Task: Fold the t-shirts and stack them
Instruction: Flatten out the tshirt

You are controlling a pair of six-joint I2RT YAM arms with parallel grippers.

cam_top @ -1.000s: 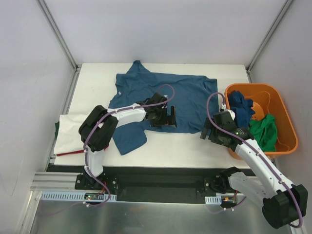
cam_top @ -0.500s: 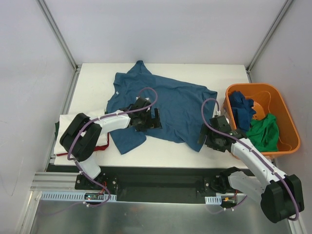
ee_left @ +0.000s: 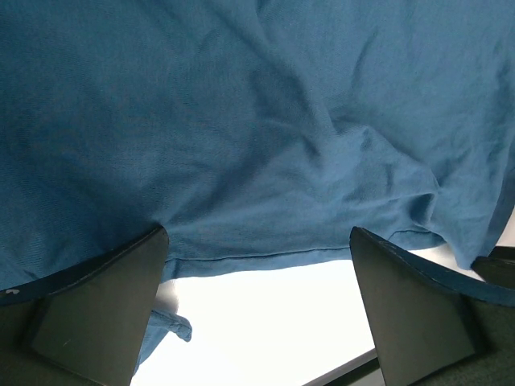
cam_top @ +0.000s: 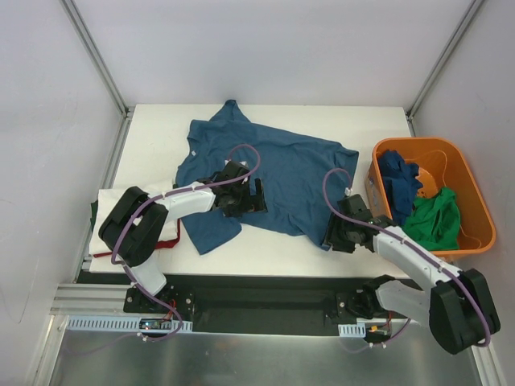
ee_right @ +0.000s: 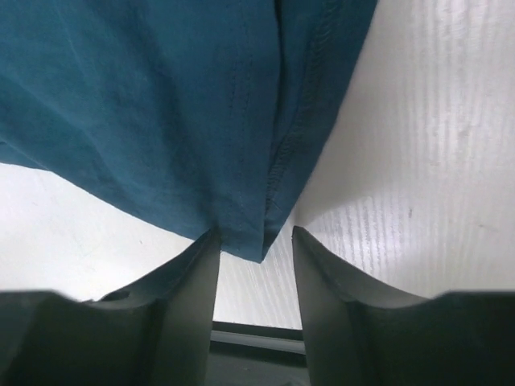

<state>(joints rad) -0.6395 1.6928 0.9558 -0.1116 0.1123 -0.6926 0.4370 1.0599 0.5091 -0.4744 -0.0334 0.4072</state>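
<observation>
A: Where's the dark blue t-shirt?
B: Spread over the bench, from the middle to the far edge (rumpled). The left pincer gapes wide over its hem; the right pincer, narrowly parted, straddles its near-right corner.

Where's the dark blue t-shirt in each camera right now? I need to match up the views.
Top external: dark blue t-shirt spread flat across the middle of the white table.
Left wrist: it fills the upper two thirds, hem running across below.
Right wrist: upper left, one corner pointing down at centre.
Shared landmark: the white table showing under the shirt's hem.
</observation>
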